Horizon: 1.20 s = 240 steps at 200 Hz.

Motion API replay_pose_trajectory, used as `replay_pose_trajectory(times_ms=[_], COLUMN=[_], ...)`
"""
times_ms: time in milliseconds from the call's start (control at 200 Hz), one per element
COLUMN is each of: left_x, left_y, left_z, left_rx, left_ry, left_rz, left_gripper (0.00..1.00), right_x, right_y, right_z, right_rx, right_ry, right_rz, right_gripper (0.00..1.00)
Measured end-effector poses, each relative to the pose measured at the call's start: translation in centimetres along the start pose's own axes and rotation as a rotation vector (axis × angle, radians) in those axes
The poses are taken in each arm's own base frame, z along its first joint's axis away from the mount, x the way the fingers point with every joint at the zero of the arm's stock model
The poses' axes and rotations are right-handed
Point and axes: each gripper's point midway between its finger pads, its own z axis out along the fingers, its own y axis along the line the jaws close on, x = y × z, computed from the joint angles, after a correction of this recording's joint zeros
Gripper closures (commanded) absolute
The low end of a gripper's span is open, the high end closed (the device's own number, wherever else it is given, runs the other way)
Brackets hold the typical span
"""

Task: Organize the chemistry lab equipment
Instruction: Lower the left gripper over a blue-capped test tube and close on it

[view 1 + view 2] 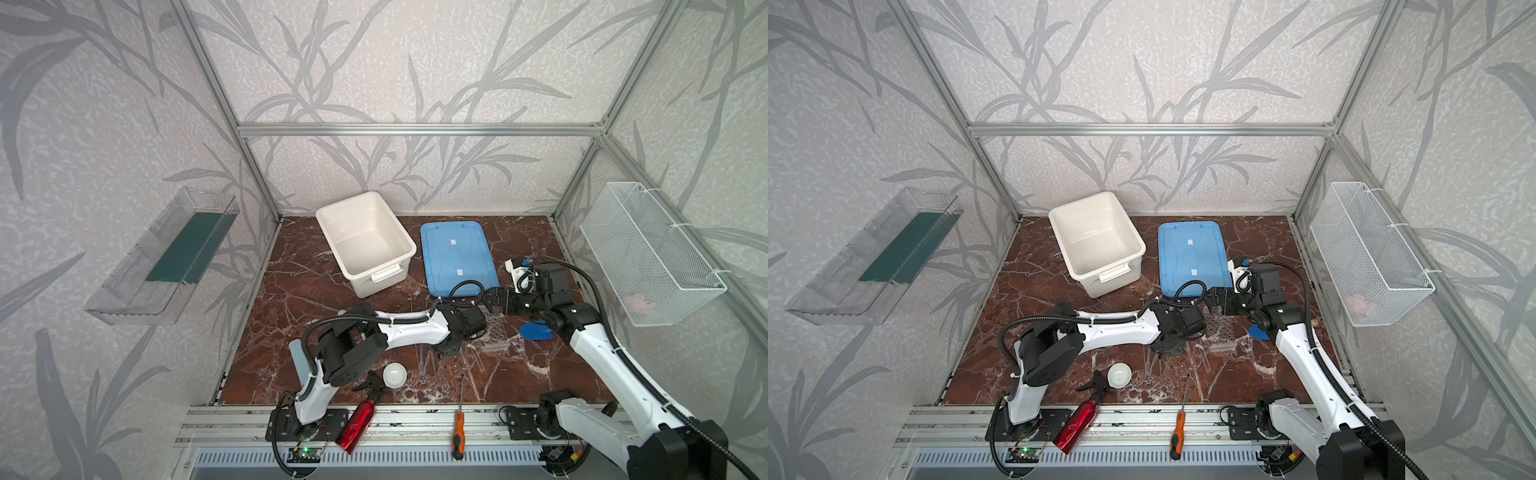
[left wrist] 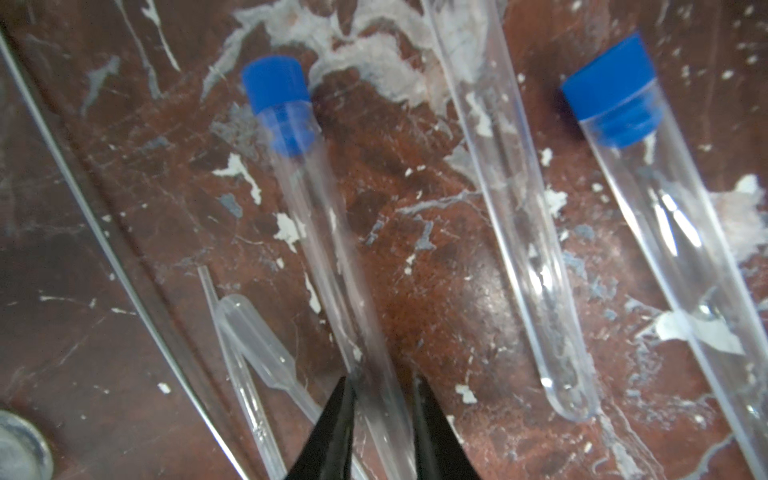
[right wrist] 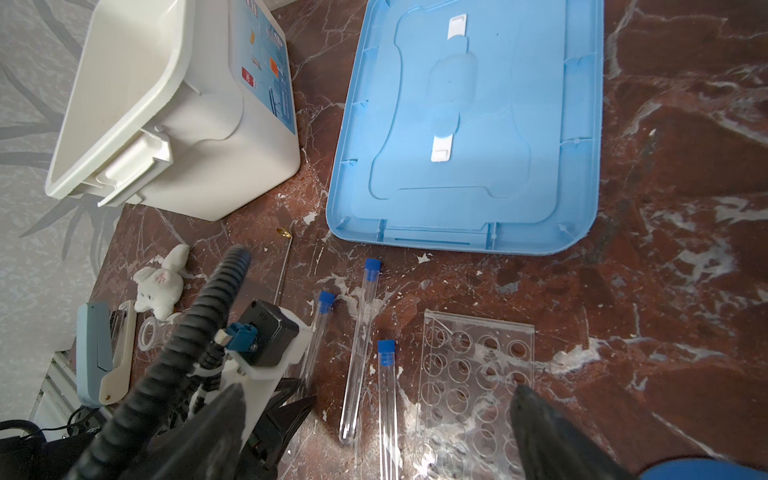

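Three long clear tubes lie side by side on the marble. My left gripper (image 2: 380, 380) is low over them, jaws part open around the leftmost blue-capped tube (image 2: 316, 216), which rests on the table. Beside it lie the middle tube (image 2: 511, 187) and the right tube (image 2: 665, 208). Thin droppers (image 2: 257, 336) and a thin rod (image 2: 104, 232) lie on its other side. My right gripper (image 3: 374, 415) hangs wide open and empty above the clear perforated rack (image 3: 469, 374). In both top views the white round dish (image 1: 395, 375) (image 1: 1119, 374) sits near the front.
White bin (image 1: 365, 241) and blue lid (image 1: 457, 257) sit at the back. Red spray bottle (image 1: 357, 424) and orange-handled screwdriver (image 1: 458, 432) lie across the front rail. A wire basket (image 1: 648, 253) hangs on the right wall, a clear shelf (image 1: 166, 262) on the left. A plush rabbit (image 3: 160, 282) lies near the bin.
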Motion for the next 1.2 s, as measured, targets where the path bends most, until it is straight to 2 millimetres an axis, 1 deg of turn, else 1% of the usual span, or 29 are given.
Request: replay_pose_trajectory(times_ms=[155, 475, 615, 660, 810, 920, 1040, 1154, 1199], left_x=[-0.1, -1.2, -1.5, -1.6, -0.9, -0.5, -0.3, 0.7, 1.2], left_y=[0.2, -0.2, -0.1, -0.3, -0.1, 0.1, -0.3, -0.7, -0.5], left_z=[-0.3, -2.4, -2.1, -1.9, -1.1, -1.0, -1.1, -0.8, -0.6], left_rx=[0.014, 0.125, 0.102, 0.101, 0.084, 0.064, 0.047, 0.033, 0.024], left_ry=[-0.027, -0.14, -0.135, -0.13, -0.097, -0.07, -0.04, 0.001, 0.02], left_rz=[-0.005, -0.001, 0.009, 0.009, 0.025, 0.032, 0.043, 0.066, 0.071], left_gripper=[0.77, 0.79, 0.68, 0.67, 0.67, 0.7, 0.72, 0.73, 0.73], right_x=[0.0, 0.0, 0.1, 0.1, 0.1, 0.0, 0.0, 0.0, 0.0], right_y=[0.0, 0.3, 0.4, 0.5, 0.5, 0.5, 0.5, 0.5, 0.5], right_z=[-0.2, 0.0, 0.4, 0.4, 0.4, 0.4, 0.4, 0.4, 0.4], right_rx=[0.003, -0.02, -0.037, -0.04, -0.042, -0.042, -0.042, -0.041, -0.04], right_ry=[-0.01, -0.014, 0.0, 0.001, -0.001, -0.002, -0.002, -0.002, -0.002], right_rz=[-0.003, 0.033, 0.057, 0.06, 0.065, 0.069, 0.069, 0.069, 0.069], right_gripper=[0.03, 0.03, 0.04, 0.04, 0.04, 0.04, 0.04, 0.04, 0.04])
